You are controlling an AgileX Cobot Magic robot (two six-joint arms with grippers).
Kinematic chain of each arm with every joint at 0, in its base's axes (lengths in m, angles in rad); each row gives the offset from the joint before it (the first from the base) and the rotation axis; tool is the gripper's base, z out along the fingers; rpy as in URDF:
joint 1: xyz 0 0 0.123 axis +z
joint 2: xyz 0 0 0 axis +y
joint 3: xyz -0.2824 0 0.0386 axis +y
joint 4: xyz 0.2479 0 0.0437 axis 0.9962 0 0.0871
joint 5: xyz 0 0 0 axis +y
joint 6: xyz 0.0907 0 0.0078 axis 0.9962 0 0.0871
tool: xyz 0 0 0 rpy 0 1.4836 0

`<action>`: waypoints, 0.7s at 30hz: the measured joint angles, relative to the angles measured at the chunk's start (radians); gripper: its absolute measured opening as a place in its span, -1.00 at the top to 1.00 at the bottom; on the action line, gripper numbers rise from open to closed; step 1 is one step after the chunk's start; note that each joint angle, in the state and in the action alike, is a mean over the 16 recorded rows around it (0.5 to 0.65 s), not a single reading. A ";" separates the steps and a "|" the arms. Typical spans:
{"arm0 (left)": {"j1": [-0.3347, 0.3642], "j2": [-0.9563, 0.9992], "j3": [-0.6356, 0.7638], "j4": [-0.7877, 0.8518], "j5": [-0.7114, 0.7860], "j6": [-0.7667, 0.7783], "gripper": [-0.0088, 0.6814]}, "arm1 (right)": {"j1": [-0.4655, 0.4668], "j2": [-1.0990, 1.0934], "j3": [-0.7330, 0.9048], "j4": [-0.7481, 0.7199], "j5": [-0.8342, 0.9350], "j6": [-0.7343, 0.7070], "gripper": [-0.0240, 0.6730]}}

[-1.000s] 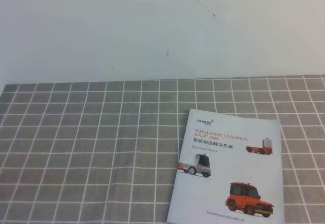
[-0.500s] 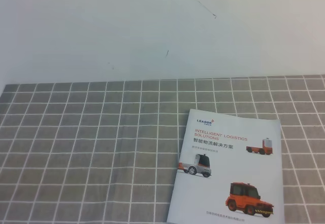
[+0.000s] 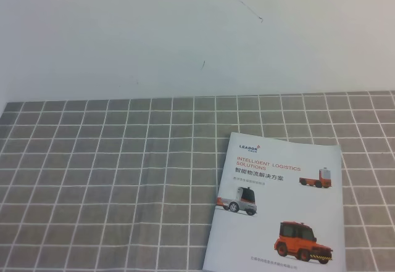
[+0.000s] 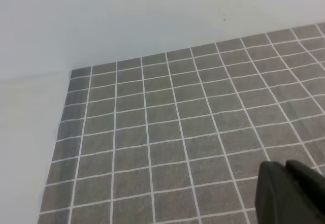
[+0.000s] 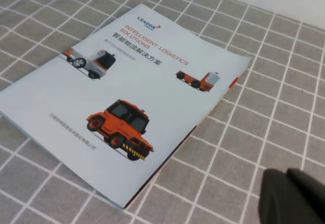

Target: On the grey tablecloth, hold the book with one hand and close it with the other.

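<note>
Beyond the far edge of the checked cloth you see a plain white surface [image 3: 185,31], evenly lit and without hard shadows. A few thin dark marks [image 3: 250,10] sit on it toward the far right, with another small one [image 3: 202,65] near the middle.

From my left wrist camera I see only a small part of the left pincer [image 4: 290,193]: a dark, almost black block with soft rounded edges and a matte surface, with a thin seam between two parts. My right wrist camera shows the right pincer [image 5: 293,196] the same way, a dark rounded shape in the lower corner. I can see no cables, screws or markings. The high camera shows nothing of my arms.
</note>
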 joint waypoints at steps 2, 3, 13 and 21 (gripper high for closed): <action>0.000 0.000 0.004 0.000 0.003 0.000 0.98 | 0.000 0.000 0.000 0.000 0.000 -0.001 0.94; 0.000 0.000 0.005 0.000 0.005 0.000 0.98 | 0.000 0.000 0.000 0.000 0.000 -0.001 0.94; 0.018 -0.037 0.048 -0.035 0.004 0.003 0.98 | 0.000 0.000 0.000 0.000 0.002 -0.003 0.94; 0.081 -0.118 0.161 -0.151 -0.025 0.075 0.98 | 0.000 0.000 0.000 0.004 0.003 -0.003 0.94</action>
